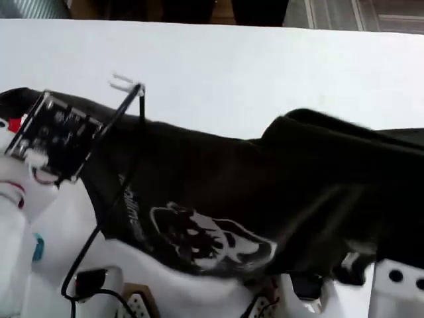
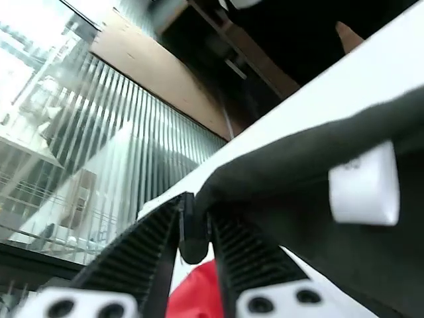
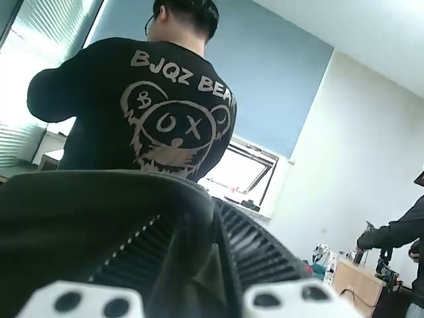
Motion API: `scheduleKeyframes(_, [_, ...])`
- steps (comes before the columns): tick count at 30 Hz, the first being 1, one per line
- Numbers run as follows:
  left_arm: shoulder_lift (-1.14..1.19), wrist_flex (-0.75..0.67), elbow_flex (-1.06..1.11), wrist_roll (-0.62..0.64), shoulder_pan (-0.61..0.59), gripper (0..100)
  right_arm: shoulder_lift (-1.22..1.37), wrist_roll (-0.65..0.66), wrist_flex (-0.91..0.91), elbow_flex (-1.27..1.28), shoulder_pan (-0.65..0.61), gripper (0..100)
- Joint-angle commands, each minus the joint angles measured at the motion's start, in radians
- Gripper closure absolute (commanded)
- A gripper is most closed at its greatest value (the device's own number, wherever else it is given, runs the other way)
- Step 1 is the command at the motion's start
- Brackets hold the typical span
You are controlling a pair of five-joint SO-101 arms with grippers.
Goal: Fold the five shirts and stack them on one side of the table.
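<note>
Where the two ribbed jaws of the left pincer meet, we see them drawn almost together, with a dark fold of the black shirt nipped in the narrow gap. From that grip the cloth runs away from the pincer as a long band beside the far edge of the white table. A red thing sits beyond the jaws, seen between the fingers.

The right pincer is likewise closed down on black cloth. The fabric bunches between its ribbed jaws and spills over one of them.

In the high view, the shirt is stretched out between the two arms, so its long axis lies from one pincer across to the other, along the width of the table. At the left pincer's end it narrows beneath the arm's circuit board. Toward the right pincer it widens and rises into a fold. Its white print faces up, about midway between the pincers, on the edge nearer the arms' bases.
</note>
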Motion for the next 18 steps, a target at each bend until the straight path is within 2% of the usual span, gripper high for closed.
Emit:
scheduleKeyframes(1, [-0.020,0.014,0.008,0.006,-0.015,97,-0.019,-0.003,0.005,-0.008,0.004,97.8])
scheduleKeyframes(10, [-0.089,0.005,0.102,-0.021,-0.049,97,0.027,-0.005,0.002,0.000,0.004,97.8])
scheduleKeyframes(18, [-0.089,-0.153,0.337,-0.052,-0.048,97,0.213,-0.006,0.005,0.000,0.002,97.8])
